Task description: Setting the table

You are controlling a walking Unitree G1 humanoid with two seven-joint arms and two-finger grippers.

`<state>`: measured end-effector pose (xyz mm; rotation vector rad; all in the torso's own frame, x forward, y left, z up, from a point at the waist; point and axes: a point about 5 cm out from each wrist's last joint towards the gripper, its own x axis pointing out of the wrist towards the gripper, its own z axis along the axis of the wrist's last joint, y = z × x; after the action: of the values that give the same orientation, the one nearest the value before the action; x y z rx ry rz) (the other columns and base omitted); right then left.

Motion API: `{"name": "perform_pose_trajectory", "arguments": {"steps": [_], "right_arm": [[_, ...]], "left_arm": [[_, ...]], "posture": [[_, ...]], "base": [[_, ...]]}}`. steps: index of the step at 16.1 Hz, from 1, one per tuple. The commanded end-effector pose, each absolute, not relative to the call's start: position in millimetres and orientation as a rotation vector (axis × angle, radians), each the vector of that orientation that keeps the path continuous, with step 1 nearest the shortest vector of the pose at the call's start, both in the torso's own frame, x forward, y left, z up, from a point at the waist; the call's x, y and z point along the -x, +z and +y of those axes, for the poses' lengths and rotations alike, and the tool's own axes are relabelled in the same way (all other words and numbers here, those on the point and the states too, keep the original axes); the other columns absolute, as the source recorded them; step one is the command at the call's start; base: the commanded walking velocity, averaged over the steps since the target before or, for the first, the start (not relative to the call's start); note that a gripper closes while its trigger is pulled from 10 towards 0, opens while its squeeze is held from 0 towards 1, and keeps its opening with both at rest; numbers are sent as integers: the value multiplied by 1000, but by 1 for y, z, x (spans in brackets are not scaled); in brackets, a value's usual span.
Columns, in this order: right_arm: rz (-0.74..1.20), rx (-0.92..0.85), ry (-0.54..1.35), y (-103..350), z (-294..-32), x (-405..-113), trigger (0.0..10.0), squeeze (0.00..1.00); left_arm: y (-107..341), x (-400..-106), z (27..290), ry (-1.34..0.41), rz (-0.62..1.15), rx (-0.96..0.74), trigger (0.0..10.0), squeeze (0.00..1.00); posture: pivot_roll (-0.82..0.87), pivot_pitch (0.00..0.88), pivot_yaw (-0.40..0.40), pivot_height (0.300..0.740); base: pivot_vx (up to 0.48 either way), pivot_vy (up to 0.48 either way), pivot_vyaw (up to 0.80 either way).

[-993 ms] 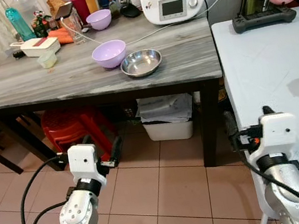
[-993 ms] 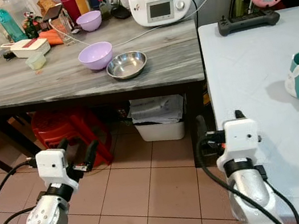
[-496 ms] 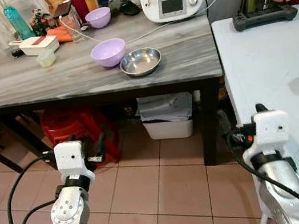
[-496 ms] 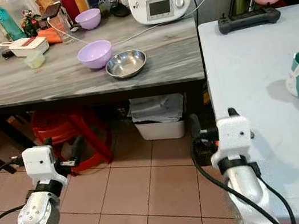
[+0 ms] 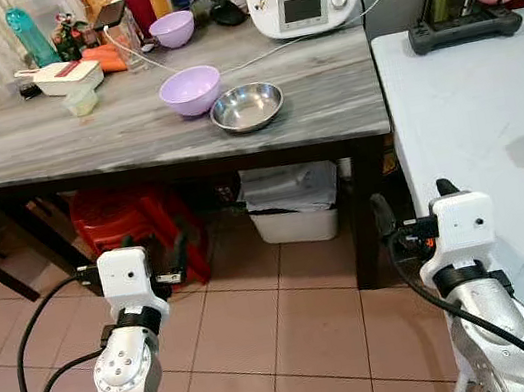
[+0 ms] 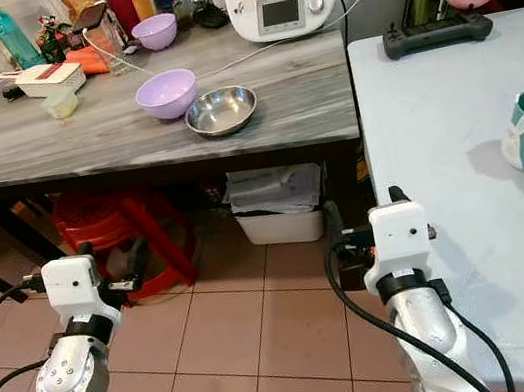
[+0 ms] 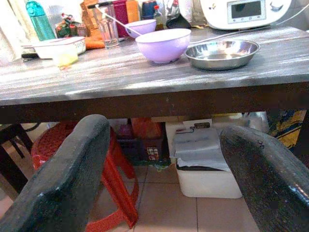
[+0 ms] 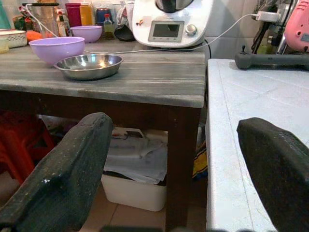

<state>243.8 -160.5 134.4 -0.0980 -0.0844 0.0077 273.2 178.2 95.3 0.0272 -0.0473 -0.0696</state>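
The step in hand looks like the approach to the dishes, so the robot should probably close in on the grey table (image 5: 128, 128) squarely and bring an arm over its edge before reaching for the steel bowl (image 5: 247, 108) or the purple bowl (image 5: 191, 92) just beside it, both near the front edge. The left gripper (image 5: 155, 266) and right gripper (image 5: 411, 220) are held in front of the grey table, a little above tabletop height. Each has its fingers spread wide, holding and touching nothing.

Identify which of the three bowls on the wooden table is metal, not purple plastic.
The steel bowl, shiny and shallow, nearest the table's front edge beside the larger purple bowl; the smaller purple bowl sits farther back.
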Motion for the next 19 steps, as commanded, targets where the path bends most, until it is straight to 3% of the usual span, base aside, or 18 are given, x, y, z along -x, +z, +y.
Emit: {"name": "perform_pose_trajectory", "arguments": {"steps": [1,5,13,19], "right_arm": [[-95,86,26,136,-157,-246,10000,0],[-94,89,27,135,-156,-247,10000,0],[-95,81,71,134,-151,-246,10000,0],[-88,37,59,133,-152,-245,10000,0]], "left_arm": [[95,-274,182,-54,-39,-39,10000,0],[95,-276,181,-59,-39,-43,10000,0],[92,-277,186,-28,-21,-23,10000,0],[91,-278,184,-38,-12,-18,10000,0]], "posture": [[-77,51,133,740],[-78,45,135,740],[-75,45,134,740],[-78,46,139,740]], "base": [[0,0,0],[0,0,0],[0,0,767],[0,0,0]]}}
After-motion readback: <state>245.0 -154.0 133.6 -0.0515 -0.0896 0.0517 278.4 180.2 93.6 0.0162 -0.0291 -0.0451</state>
